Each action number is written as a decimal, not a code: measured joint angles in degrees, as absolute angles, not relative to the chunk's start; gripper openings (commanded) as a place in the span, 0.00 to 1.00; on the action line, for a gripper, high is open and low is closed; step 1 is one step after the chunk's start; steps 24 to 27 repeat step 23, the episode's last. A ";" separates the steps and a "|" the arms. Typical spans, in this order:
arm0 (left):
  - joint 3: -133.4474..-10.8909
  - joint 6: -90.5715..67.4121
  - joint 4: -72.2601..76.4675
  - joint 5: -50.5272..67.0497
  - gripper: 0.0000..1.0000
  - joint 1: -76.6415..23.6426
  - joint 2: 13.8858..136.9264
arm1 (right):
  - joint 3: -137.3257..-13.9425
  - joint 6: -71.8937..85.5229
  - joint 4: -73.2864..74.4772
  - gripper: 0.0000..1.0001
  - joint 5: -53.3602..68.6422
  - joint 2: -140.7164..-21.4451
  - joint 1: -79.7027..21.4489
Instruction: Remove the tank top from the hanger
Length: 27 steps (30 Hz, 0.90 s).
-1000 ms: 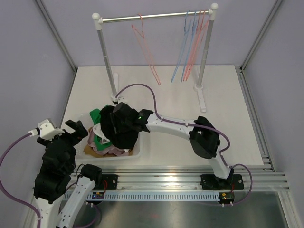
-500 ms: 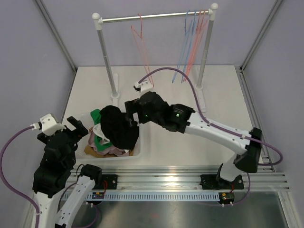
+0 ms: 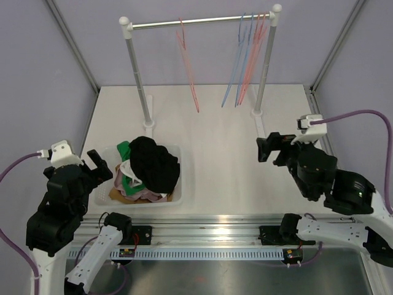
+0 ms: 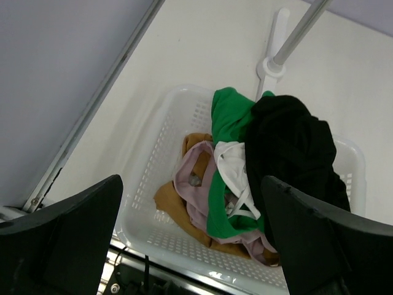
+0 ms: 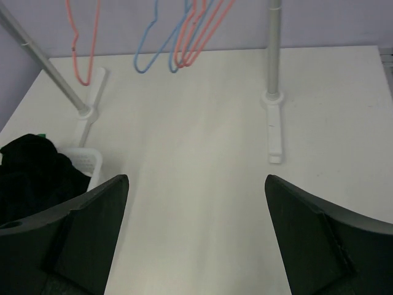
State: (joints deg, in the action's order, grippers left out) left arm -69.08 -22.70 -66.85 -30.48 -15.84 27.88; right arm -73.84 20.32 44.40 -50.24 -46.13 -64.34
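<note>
The black tank top lies heaped on other clothes in the white basket. It also shows in the left wrist view and at the left edge of the right wrist view. A bare red hanger hangs on the rack rod and shows in the right wrist view. My left gripper is open and empty, above the basket's left end. My right gripper is open and empty, over bare table at the right.
Several blue and red hangers hang near the rack's right post. The rack's feet rest on the table. The basket also holds green, pink, white and tan clothes. Purple walls enclose the table.
My right arm has let go of the black tank top over the basket and drawn back to the right side. The red hanger has swung and settled. My left arm shifted slightly left.
</note>
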 measured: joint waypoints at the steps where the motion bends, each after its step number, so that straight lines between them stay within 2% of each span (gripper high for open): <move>1: -69.08 -22.61 -67.66 -30.35 0.99 -15.84 27.88 | -73.56 20.25 45.91 0.99 -51.86 -44.03 -64.34; 9: -67.51 -22.00 -68.84 -30.02 0.99 -15.84 26.50 | -73.38 20.27 56.47 1.00 -58.02 -37.43 -64.34; 27: -63.24 -20.93 -64.45 -28.36 0.99 -15.84 24.58 | -71.53 21.45 60.80 1.00 -59.05 -35.64 -64.34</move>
